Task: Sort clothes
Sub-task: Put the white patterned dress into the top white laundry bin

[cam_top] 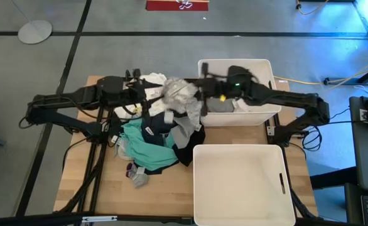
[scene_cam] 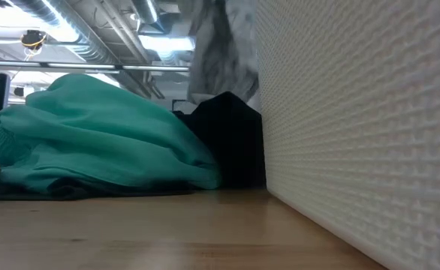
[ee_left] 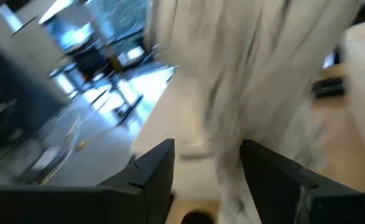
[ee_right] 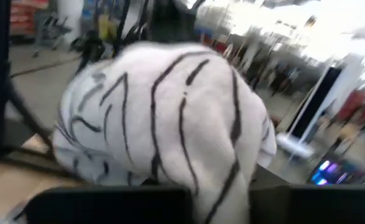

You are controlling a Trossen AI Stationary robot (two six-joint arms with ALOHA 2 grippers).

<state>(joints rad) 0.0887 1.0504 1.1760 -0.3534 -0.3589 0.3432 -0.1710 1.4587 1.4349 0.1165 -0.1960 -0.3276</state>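
Observation:
A white garment with thin dark stripes (cam_top: 181, 94) hangs lifted over the clothes pile; it also shows in the low view (scene_cam: 220, 45). My right gripper (cam_top: 200, 95) is shut on it beside the far bin. My left gripper (cam_top: 141, 94) is open at the garment's left side. Its fingers (ee_left: 154, 168) stand on either side of the hanging pale cloth (ee_left: 232, 93). I cannot tell whether they touch it. Below lie a teal garment (cam_top: 147, 147), navy and black pieces (cam_top: 184, 147) and a grey sock (cam_top: 138, 179). My right gripper holds the striped white garment by a bunched part (ee_right: 217, 186) between its two fingers, coming level from the table's right. The cloth bulges out ahead of the fingers (ee_right: 164, 118). The garment is lifted and hangs down toward the pile. One layer or several, I cannot tell.
The far white bin (cam_top: 269, 69) holds a grey garment (cam_top: 220, 105). A second white bin (cam_top: 200, 188) stands at the near right, and its wall fills the right of the low view (scene_cam: 355, 135). Bare wood (cam_top: 90, 188) shows at the near left.

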